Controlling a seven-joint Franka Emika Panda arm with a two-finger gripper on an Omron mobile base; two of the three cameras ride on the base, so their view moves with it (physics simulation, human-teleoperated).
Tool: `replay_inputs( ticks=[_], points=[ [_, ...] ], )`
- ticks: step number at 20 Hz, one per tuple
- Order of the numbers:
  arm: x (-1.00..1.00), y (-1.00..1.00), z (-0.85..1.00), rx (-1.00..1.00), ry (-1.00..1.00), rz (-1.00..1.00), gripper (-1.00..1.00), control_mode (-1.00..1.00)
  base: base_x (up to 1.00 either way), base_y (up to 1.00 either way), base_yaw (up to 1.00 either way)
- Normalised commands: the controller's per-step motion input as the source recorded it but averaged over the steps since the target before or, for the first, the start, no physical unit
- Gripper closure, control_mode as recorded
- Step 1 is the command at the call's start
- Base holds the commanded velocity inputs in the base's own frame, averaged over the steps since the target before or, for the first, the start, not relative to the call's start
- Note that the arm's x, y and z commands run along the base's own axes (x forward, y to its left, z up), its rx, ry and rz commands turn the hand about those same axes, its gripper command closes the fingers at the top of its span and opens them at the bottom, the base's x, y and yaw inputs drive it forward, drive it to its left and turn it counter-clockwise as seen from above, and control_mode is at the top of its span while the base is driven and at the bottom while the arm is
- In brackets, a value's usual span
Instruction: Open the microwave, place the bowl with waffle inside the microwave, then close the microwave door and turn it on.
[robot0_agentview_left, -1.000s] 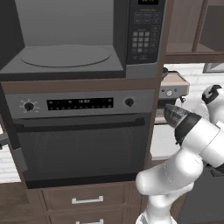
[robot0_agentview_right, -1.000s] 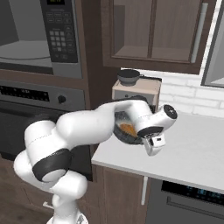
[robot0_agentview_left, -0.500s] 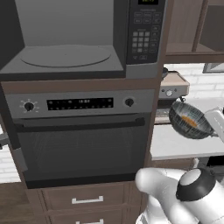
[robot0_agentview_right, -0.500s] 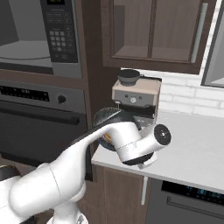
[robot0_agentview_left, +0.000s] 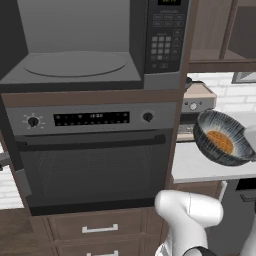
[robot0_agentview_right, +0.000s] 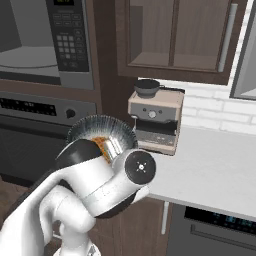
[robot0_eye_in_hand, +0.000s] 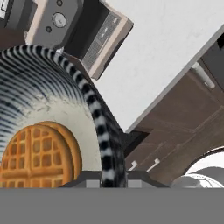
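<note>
Step in hand: carriage of the small round bowl (robot0_agentview_left: 222, 143), dark outside with fine white stripes and pale inside, toward the wide built-in grey and black microwave (robot0_agentview_left: 95, 42). The microwave cavity is seen open, its round grey turntable (robot0_agentview_left: 75, 63) bare; the door itself cannot be made out.

Claw (robot0_eye_in_hand: 106, 180): nearly closed, pinched on the bowl's striped rim, as seen in the hand view. The bowl is held tilted in the air, to the right of the microwave and lower than its cavity, in front of the white bench (robot0_agentview_right: 215, 170), with the orange-brown gridded waffle (robot0_eye_in_hand: 33, 155) lying inside it.

Next move, judged: the bowl is to be raised, levelled and carried left into the cavity, then set on the turntable; the tilt would need correcting lest the waffle slide out.

Count:
- bowl, one
- waffle, one
- microwave, one; black keypad panel (robot0_agentview_left: 165, 37), one
- grey oven with knobs and bar handle (robot0_agentview_left: 92, 150), one
- beige coffee machine (robot0_agentview_right: 154, 120), one
- claw, one
</note>
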Motion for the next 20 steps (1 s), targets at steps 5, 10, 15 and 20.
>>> replay_inputs(
  ticks=[5, 10, 15, 20],
  points=[
    [-0.72, 0.8, 0.98, -0.13, -0.03, 0.14, 1.0, -1.0, 0.0, 0.0, 0.0],
    [-0.35, 0.92, 1.0, -0.12, 0.01, 0.14, 1.0, -1.0, 0.0, 0.0, 0.0],
    [0.0, 1.0, 0.57, -0.02, -0.09, 0.01, 1.0, -1.0, 0.0, 0.0, 0.0],
    [0.22, 0.95, 0.01, -0.01, -0.12, -0.06, 1.0, -1.0, 0.0, 0.0, 0.0]
  ],
)
